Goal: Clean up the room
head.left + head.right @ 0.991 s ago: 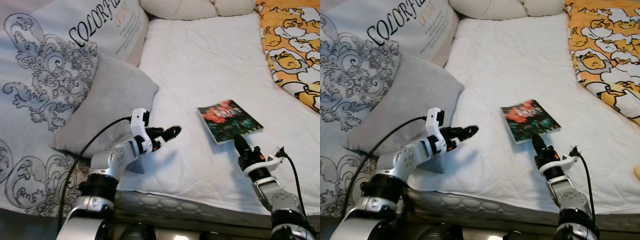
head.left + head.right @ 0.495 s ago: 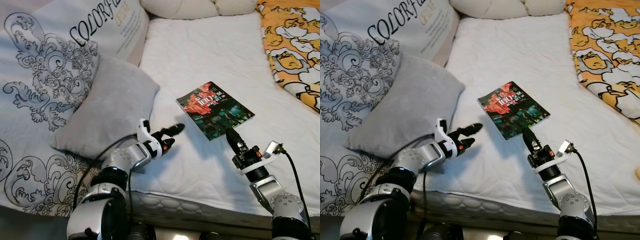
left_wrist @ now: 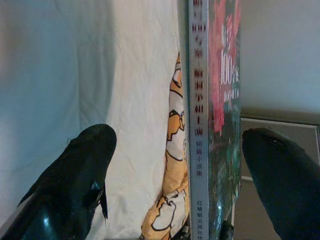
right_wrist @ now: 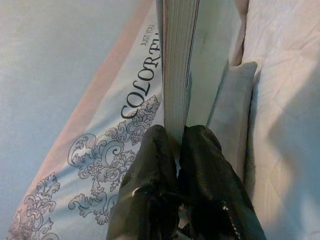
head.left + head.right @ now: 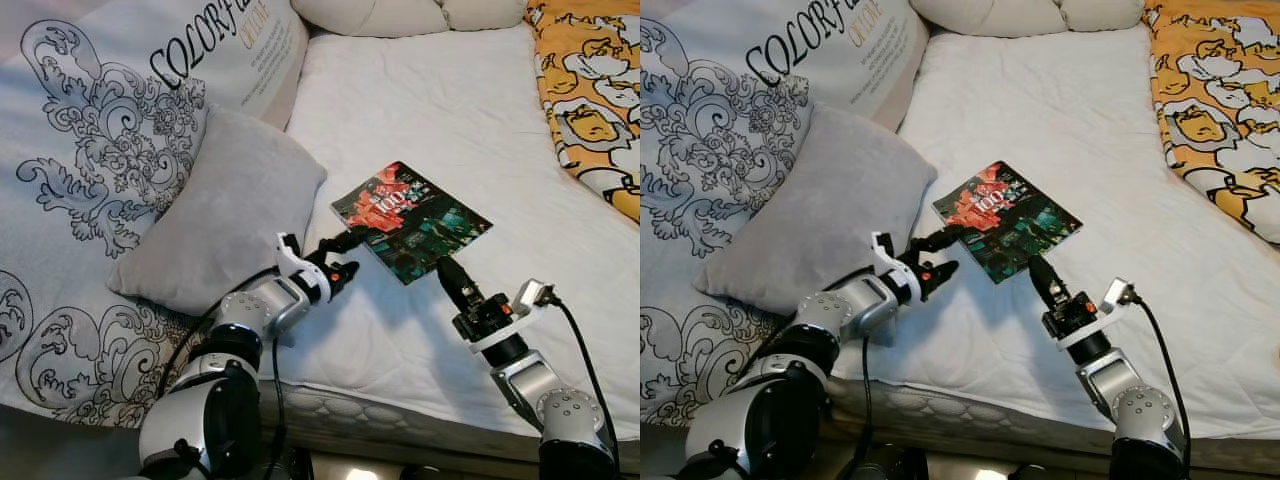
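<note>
A thin paperback book (image 5: 410, 221) with a shiny red and dark green cover is held up just above the middle of the bed (image 5: 440, 110). The right gripper (image 5: 449, 275) holds it by the middle of its near right edge. Its jaws are pressed tight together on the edge, and the right wrist view shows the two black fingers (image 4: 150, 165) pinching the stack of pale pages.

The left gripper (image 5: 338, 258) is at the book's near left edge. Its jaws are wide apart, with one finger on each side of the spine. In the left wrist view the book's grey spine, with small print on it, stands between the two rounded, glossy black fingertips (image 3: 85, 165), and neither one looks like it touches the book.

The bed has a white quilted cover with soft stitched lines and small wrinkles. A plump grey pillow (image 5: 225, 210), smooth and square-ish, lies on the left, just beside the left arm. Behind it, further left, leans a big pale cushion (image 5: 110, 150) printed with curly black patterns and large letters. On the far right lies a crumpled orange and yellow blanket (image 5: 590, 90) with cartoon pictures. Two puffy cream pillows (image 5: 400, 12) sit at the far end of the bed.
</note>
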Motion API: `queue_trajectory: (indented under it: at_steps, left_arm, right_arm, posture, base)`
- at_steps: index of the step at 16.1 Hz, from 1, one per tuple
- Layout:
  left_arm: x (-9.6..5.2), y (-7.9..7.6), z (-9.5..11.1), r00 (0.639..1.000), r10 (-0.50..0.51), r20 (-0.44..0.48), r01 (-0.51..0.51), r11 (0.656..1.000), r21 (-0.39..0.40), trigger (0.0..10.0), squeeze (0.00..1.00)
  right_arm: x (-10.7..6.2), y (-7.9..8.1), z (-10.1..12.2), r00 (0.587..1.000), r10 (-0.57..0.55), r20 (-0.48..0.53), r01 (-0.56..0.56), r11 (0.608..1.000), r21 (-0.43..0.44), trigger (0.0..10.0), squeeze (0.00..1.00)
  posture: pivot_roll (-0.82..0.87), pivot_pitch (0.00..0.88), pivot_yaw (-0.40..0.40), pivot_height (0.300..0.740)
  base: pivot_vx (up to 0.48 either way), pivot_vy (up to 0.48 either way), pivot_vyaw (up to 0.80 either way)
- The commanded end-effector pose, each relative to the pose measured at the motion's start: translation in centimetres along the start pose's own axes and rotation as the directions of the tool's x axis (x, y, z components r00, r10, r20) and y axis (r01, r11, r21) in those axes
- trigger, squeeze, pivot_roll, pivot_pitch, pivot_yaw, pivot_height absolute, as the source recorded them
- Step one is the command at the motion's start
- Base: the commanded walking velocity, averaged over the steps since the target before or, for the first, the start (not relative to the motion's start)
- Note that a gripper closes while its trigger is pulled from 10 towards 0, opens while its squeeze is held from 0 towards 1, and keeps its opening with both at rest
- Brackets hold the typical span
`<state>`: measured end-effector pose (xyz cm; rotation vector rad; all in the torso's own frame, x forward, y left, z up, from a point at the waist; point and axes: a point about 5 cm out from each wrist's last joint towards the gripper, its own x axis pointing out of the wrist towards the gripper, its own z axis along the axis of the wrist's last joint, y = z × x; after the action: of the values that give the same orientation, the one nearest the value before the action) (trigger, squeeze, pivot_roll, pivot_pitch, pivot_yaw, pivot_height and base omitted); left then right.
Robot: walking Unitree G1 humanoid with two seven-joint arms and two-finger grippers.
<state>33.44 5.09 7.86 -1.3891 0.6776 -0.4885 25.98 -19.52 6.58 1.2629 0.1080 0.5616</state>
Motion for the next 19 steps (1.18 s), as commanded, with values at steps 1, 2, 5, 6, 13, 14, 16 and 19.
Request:
queue_trajectory:
  at_steps: [1,2,5,6,13,14,16,19]
  left_arm:
    - [0.5,-0.8,-0.2,0.999,-0.040,-0.019,0.040,0.999,0.022,10.0,0.00]
    - [0.7,-1.2,-0.5,0.998,-0.056,-0.039,0.058,0.996,0.061,10.0,0.00]
    - [1.2,-1.4,-1.0,0.998,-0.049,-0.049,0.053,0.994,0.093,0.0,0.00]
    - [1.2,-1.4,-1.1,0.998,-0.050,-0.049,0.054,0.994,0.096,0.0,0.00]
    - [1.5,-2.2,-1.0,0.995,-0.094,-0.045,0.097,0.992,0.083,0.0,0.00]
    - [1.5,-2.2,-1.1,0.994,-0.093,-0.048,0.097,0.992,0.083,0.0,0.00]
    - [1.6,-2.1,-1.4,0.995,-0.084,-0.059,0.089,0.993,0.080,0.0,0.00]
    - [1.7,-2.0,-1.7,0.995,-0.072,-0.074,0.078,0.993,0.084,0.0,0.00]
  right_arm:
    - [0.5,0.9,0.2,0.999,0.050,0.006,-0.050,0.999,-0.017,0.0,0.00]
    - [0.5,0.9,0.0,0.999,0.053,0.001,-0.053,0.998,-0.016,0.0,0.00]
    - [0.5,1.0,-0.4,0.998,0.057,-0.024,-0.057,0.998,-0.016,0.0,0.00]
    - [0.6,1.0,-0.5,0.998,0.054,-0.026,-0.055,0.998,-0.018,0.0,0.00]
    - [0.5,0.8,-0.7,0.999,0.035,-0.039,-0.036,0.999,-0.034,0.0,0.00]
    - [0.5,0.8,-0.7,0.999,0.035,-0.040,-0.036,0.999,-0.035,0.0,0.00]
    - [0.5,0.8,-0.7,0.999,0.034,-0.041,-0.035,0.999,-0.039,0.0,0.00]
    - [0.5,0.8,-0.8,0.998,0.035,-0.046,-0.037,0.998,-0.041,0.0,0.00]
  posture:
    - [-0.09,0.032,0.095,0.740]
    - [-0.09,0.030,0.094,0.740]
    - [-0.09,0.033,0.096,0.740]
    - [-0.09,0.035,0.097,0.740]
    - [-0.09,0.038,0.095,0.740]
    - [-0.09,0.039,0.096,0.740]
    - [-0.09,0.040,0.096,0.740]
    - [-0.10,0.040,0.098,0.740]
  base:
    - [0.000,0.000,0.00]
    - [0.000,0.000,0.00]
    - [0.000,0.000,0.00]
    - [0.000,0.000,0.00]
    - [0.000,0.000,0.00]
    - [0.000,0.000,0.00]
    - [0.000,0.000,0.00]
    - [0.000,0.000,0.00]
